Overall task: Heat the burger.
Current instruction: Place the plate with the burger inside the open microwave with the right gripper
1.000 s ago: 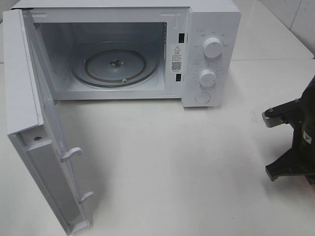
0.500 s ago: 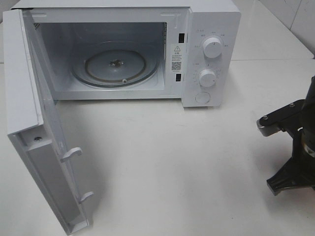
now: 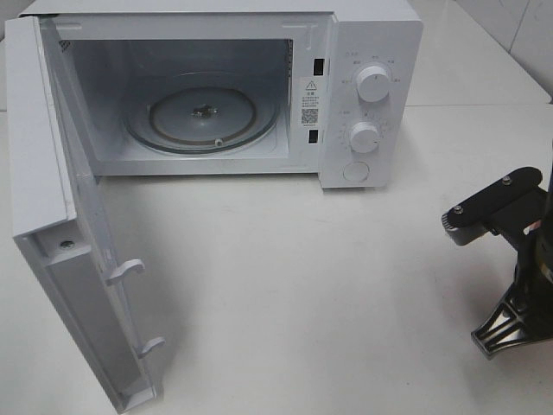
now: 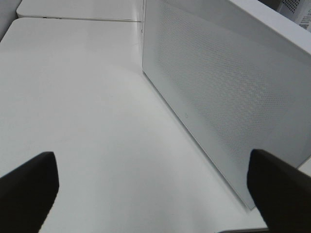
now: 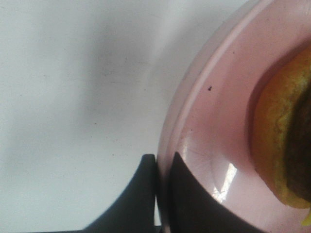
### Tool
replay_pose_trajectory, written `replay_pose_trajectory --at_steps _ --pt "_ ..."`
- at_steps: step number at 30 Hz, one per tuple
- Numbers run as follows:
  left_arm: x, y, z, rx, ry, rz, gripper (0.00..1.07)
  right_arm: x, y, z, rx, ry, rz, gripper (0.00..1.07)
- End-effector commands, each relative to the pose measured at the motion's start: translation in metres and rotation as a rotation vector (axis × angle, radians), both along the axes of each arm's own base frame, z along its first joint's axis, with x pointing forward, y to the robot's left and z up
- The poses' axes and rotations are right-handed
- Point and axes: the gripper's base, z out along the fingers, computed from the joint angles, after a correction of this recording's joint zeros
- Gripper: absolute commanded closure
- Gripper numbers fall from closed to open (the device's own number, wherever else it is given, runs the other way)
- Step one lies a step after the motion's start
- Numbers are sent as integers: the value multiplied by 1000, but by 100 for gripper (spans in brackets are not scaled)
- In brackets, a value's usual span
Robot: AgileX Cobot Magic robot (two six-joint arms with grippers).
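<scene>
White counter [image 3: 302,285], tiled wall [image 3: 527,35] upper right. Microwave [image 3: 371,52] upper left, door [image 3: 78,285] open. Right pincer [image 5: 163,179] clamped on pink plate [image 5: 214,121] rim, burger [image 5: 282,141] aboard. Left pincer [image 4: 150,165] wide apart.

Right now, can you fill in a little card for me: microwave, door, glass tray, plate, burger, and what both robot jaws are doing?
microwave: white, nothing inside but its tray
door: swung wide open
glass tray: bare
plate: pink, not in the microwave
burger: on the plate, only partly in view
right gripper: jaws shut on the plate's rim
left gripper: jaws wide open, holding nothing
</scene>
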Motion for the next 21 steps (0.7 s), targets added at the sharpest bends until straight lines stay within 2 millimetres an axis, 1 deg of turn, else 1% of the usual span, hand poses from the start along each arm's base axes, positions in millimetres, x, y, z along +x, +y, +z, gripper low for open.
replay_pose_trajectory --at_steps 1,5,21 --pt "-2 0 0 -6 -27 -7 9 -2 -4 6 -64 -13 29 107" --pt "-2 0 0 -6 -27 -7 9 -11 5 14 -70 -31 86 107" --pt "-2 0 0 -6 -27 -7 9 -35 32 19 -95 -36 275 107"
